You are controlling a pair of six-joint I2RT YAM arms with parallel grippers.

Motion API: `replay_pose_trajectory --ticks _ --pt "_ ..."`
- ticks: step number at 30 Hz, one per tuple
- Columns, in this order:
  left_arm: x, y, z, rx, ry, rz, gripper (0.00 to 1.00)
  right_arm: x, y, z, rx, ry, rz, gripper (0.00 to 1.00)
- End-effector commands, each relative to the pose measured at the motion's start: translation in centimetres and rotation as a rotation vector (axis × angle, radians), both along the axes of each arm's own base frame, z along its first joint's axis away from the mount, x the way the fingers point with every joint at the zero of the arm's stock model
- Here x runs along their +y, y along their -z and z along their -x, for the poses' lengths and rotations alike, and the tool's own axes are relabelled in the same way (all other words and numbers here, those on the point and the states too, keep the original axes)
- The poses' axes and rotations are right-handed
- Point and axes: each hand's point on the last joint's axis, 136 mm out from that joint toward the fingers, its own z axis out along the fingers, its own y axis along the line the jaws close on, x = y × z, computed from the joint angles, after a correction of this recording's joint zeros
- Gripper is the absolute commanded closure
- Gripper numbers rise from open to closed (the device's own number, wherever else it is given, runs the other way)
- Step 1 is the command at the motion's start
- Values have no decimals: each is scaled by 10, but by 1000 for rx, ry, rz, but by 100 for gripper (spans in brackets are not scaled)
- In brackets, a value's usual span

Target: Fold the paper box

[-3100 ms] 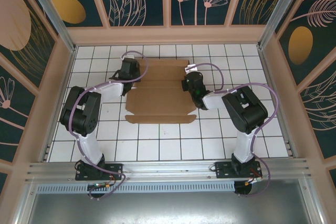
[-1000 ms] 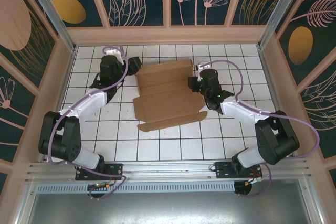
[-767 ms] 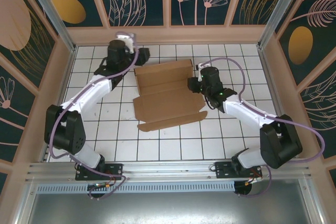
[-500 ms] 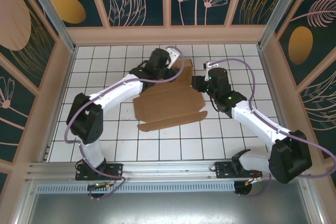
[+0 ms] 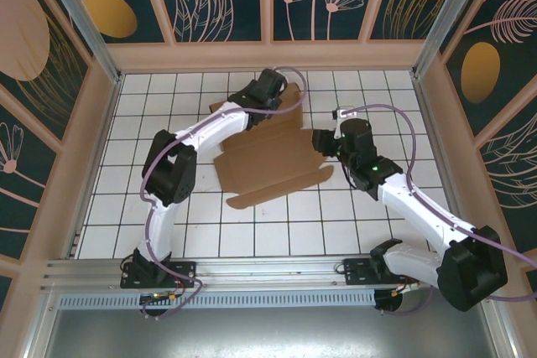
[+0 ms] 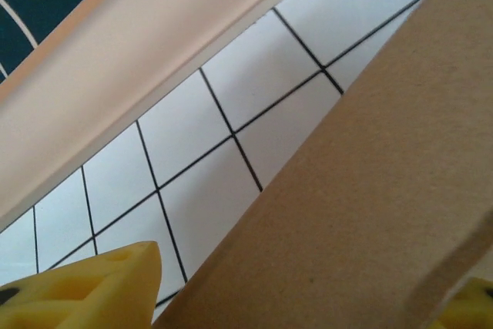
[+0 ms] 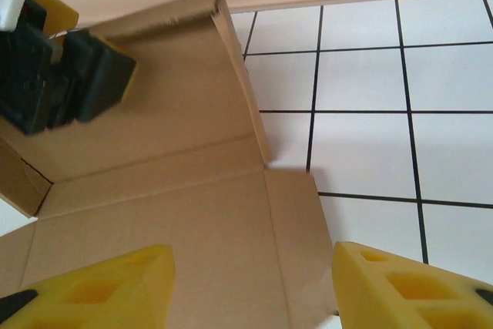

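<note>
Far flap raised: paper box [image 5: 270, 157] sits at centre of tiled table [image 5: 277, 232]
Top view gives layout; right wrist view resolves left gripper [image 7: 100, 44] straddling that flap, jaws spread. Right gripper [image 7: 254, 290] hovers over the box's right edge, spread, holding nothing. Left wrist view shows one fingertip whole, the other finger partly hidden; contact with the cardboard cannot be judged

Our left arm [image 5: 205, 132] and right arm [image 5: 417, 207] share white shell links, bulky black joint housings and flat black base plates [image 5: 158, 274]. Looping lilac cables [image 5: 149, 225] trail along both. The right pincer [image 7: 254, 287] carries yellow wedge-shaped fingers [image 7: 408, 287] with square recesses.
</note>
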Motion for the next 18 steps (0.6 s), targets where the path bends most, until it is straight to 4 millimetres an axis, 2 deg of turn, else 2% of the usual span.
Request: replay_pose_trajectory --ticks 1,5,10,13,18 --pt "47 10 -30 75 -141 115 43 -2 -10 3 -22 7 -38 44" --pt "81 41 -47 208 -233 287 48 -4 -19 5 -40 12 -53 44" --pt "118 87 -43 377 -339 509 53 -7 -32 7 -60 27 -75 45" --pt "131 94 -35 399 -384 604 50 -7 -40 7 -74 27 -86 45" --pt "133 94 -12 407 -428 719 34 -5 -56 7 -92 22 -108 43"
